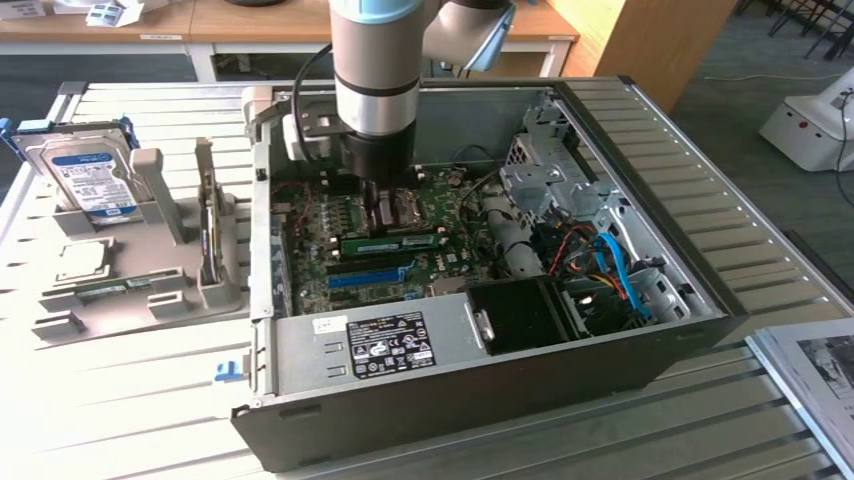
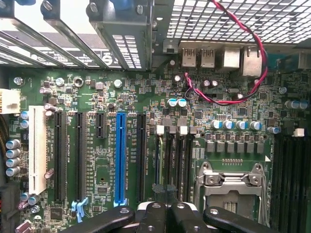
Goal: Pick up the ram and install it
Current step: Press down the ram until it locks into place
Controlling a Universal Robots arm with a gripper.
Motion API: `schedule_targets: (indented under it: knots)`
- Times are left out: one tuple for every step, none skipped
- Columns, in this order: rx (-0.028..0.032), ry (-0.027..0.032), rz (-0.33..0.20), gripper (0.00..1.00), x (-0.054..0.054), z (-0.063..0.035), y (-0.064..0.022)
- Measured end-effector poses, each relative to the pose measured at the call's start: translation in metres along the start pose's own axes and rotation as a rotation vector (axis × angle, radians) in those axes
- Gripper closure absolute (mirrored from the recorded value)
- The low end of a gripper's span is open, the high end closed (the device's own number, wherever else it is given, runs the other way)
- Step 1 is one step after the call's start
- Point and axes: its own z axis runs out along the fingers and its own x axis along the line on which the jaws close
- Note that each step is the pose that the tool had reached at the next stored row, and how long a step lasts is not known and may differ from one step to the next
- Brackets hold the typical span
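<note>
- Gripper closed, holding nothing, low over motherboard.
- Ram lies at 6 o'clock of gripper, seemingly slotted.
- Risk: closed fingers striking CPU socket if the arm descends.

Green motherboard with blue slot, white slot and red-black twisted wire (black gripper).

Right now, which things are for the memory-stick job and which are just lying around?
For the job: gripper, shut; green memory stick in the motherboard; open computer case.
Just lying around: hard drive on its grey stand; papers.
</note>
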Motion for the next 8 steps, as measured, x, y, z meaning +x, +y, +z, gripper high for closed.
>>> schedule_targets:
  knots:
    - [-0.0001,0.0002,0.0,0.9,0.0,0.0002,0.0]
    - [-0.0001,0.0002,0.0,0.9,0.0,0.0003,0.0001]
    - [-0.0001,0.0002,0.0,0.9,0.0,0.0004,0.0001]
    - [-0.0001,0.0002,0.0,0.9,0.0,0.0005,0.0001]
    - [0.0,0.0002,0.0,0.9,0.0,0.0005,0.0]
    - [0.0,0.0001,0.0,0.9,0.0,0.0006,0.0]
    - [0.0,0.0001,0.0,0.9,0.0,0.0005,0.0]
    - [0.0,0.0001,0.0,0.9,0.0,0.0006,0.0001]
